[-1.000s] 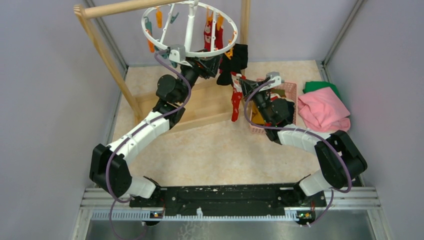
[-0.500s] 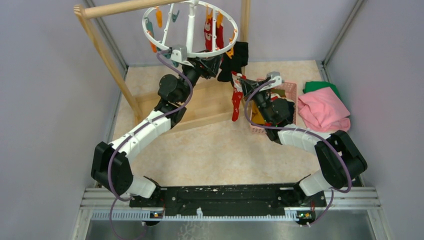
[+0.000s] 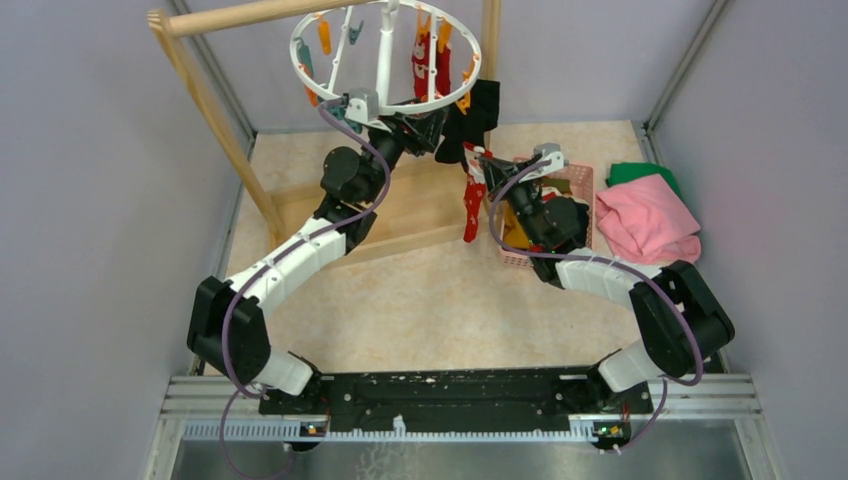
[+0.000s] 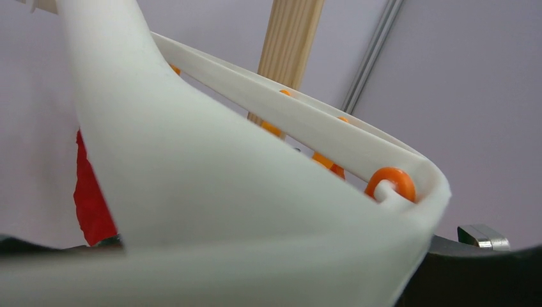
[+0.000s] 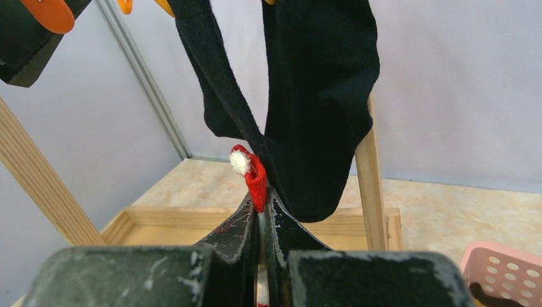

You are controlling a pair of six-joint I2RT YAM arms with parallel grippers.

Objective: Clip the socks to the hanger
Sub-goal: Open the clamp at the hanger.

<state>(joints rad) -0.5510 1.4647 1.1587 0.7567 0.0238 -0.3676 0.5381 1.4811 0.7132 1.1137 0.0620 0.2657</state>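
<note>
The white round hanger (image 3: 383, 70) hangs from the wooden rack, with orange and teal clips around its rim. Red patterned socks (image 3: 430, 62) and a black sock (image 3: 480, 110) dangle from it. My left gripper (image 3: 418, 122) sits at the ring's near edge. In the left wrist view the hanger's rim (image 4: 192, 160) fills the space between the jaws, next to an orange clip loop (image 4: 391, 182). Just right of it, my right gripper (image 3: 482, 158) is shut on a red-white patterned sock (image 3: 470, 205) that hangs below it. In the right wrist view the sock's cuff (image 5: 255, 176) pokes out beneath the black sock (image 5: 319, 96).
The wooden rack (image 3: 205, 95) slants along the left, and its base frame (image 3: 420, 215) lies under both arms. A pink basket (image 3: 578, 178) holding more socks stands behind the right arm. Folded pink (image 3: 648, 222) and green (image 3: 640, 172) cloths lie at the right.
The left arm has barely moved, and the hanger ring is in about the same place. The right gripper and its patterned sock have stayed put.
</note>
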